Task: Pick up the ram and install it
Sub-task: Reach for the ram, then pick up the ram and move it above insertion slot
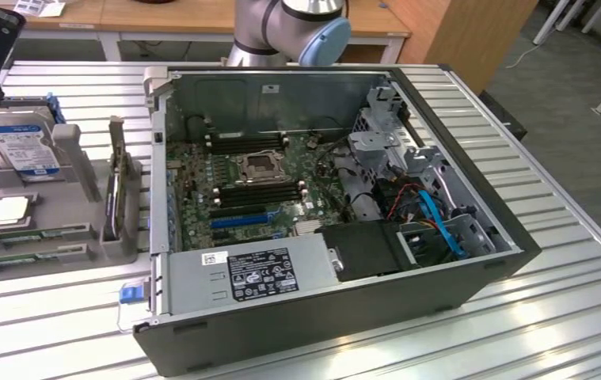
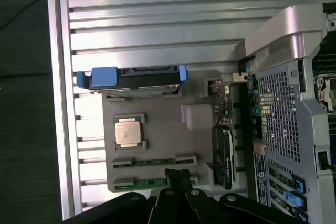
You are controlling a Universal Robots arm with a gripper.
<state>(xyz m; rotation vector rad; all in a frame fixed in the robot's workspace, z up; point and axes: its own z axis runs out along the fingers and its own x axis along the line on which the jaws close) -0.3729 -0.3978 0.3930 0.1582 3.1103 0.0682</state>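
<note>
- The hand is closed, its two dark fingertips pressed together with nothing between them.
- It hangs above the gray holder. In the wrist view its tips overlap the edge of the outer of the two ram sticks, but they are well above it.
- Both ram sticks stand on edge, side by side, in grooves at one end of the holder.
- A hard drive with a blue frame stands upright at the holder's opposite end.
- A square processor chip lies flat in the holder, between the hard drive and the ram sticks.
- A card stands on edge along the side of the holder nearest the computer case.
- The case lies open on its side just beside the holder, both on the slatted metal surface.
- Inside the case, away from the holder, the board shows black memory slots and a blue slot.
</note>
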